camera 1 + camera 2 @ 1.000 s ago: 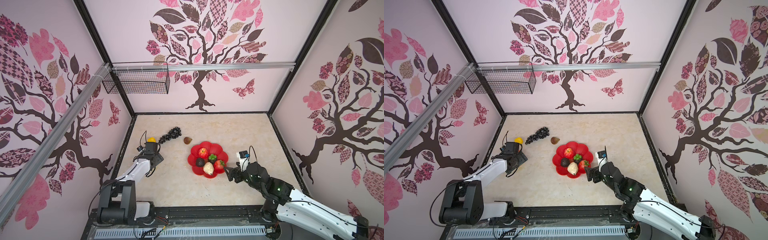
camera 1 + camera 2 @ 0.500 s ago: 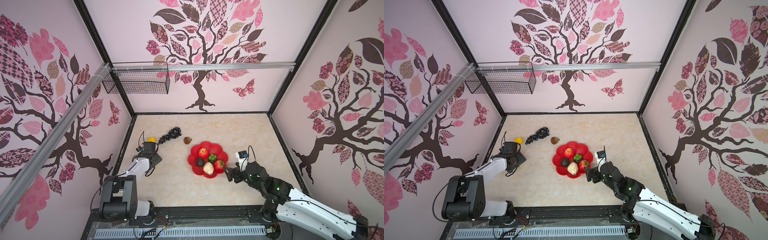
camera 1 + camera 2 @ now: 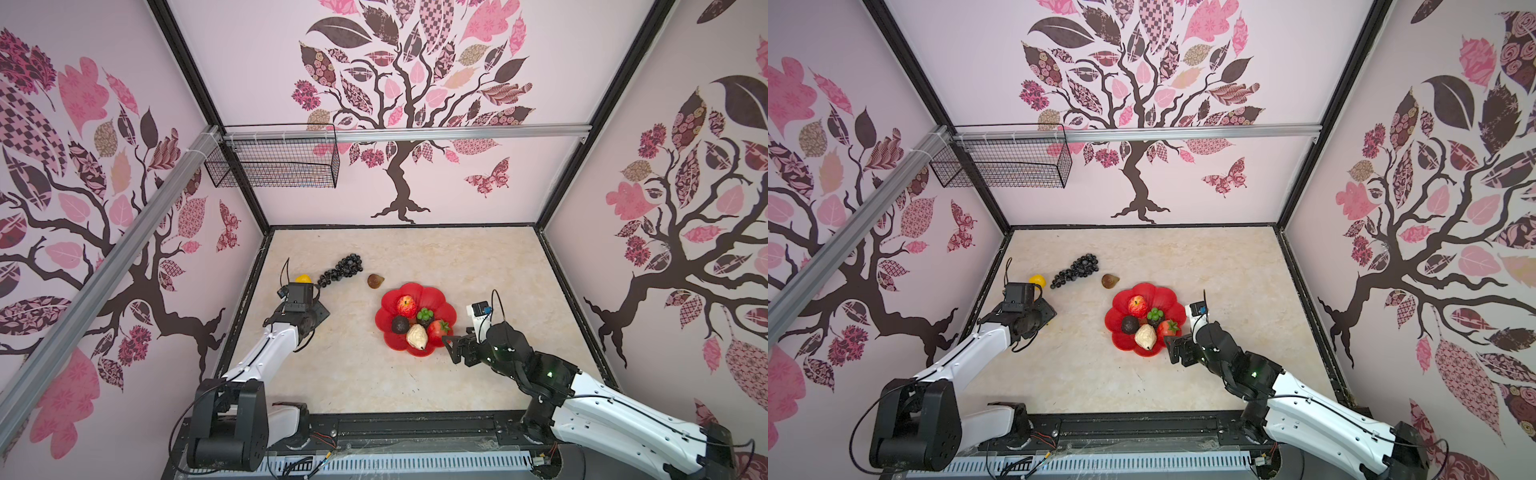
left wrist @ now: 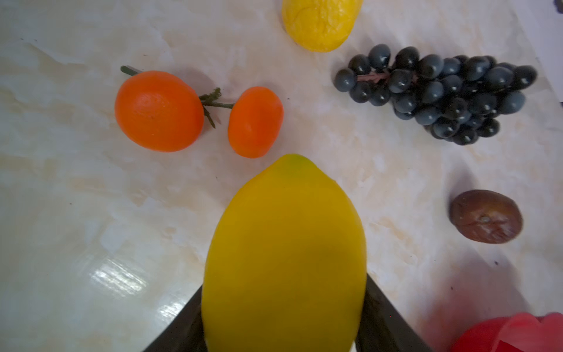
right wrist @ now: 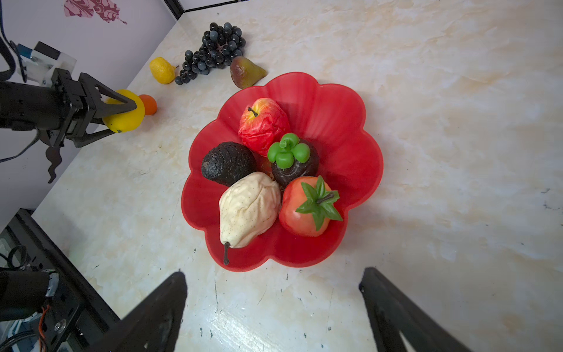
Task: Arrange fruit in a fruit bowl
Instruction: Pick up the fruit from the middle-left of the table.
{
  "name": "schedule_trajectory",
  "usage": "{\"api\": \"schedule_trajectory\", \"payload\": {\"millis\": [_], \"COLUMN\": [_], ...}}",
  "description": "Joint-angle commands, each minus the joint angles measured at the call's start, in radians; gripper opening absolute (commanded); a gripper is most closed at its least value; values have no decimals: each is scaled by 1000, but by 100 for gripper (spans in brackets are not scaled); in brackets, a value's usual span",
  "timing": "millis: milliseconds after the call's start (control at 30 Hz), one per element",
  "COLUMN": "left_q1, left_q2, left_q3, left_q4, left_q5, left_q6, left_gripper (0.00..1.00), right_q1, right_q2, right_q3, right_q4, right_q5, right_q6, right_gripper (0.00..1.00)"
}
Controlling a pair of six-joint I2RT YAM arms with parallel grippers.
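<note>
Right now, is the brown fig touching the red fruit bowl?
Apart. In both top views a strip of bare tabletop separates the fig from the fruit bowl rim; the left wrist view agrees.

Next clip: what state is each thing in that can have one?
Left gripper, jaws against both sides of the large lemon.
Right gripper, open, empty.
Fruit bowl, upright, holding five fruits.
Small lemon, loose on the table.
Grape bunch, loose on the table.
Two oranges, loose on the table.
Fig, loose on the table.
Wire basket, hanging on the rail.
</note>
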Motion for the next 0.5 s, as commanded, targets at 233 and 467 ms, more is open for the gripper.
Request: {"api": "schedule_trajectory", "payload": {"millis": [233,467], "left_q1": [-322,-514], "left_q2": [-213,-228], "left_q3": [-110,-106], "left_q4": [196,321], "left_q5": [78,24], "left_q6": [-492,-673], "left_gripper": [58,57], "right_q1": [88,185], "right_q2": [113,305], "right_q3": [-18,25], "right_q4": [335,540], "right_q5": [-13,58], "right_q6": [274,295], "right_gripper": [91,90]}}
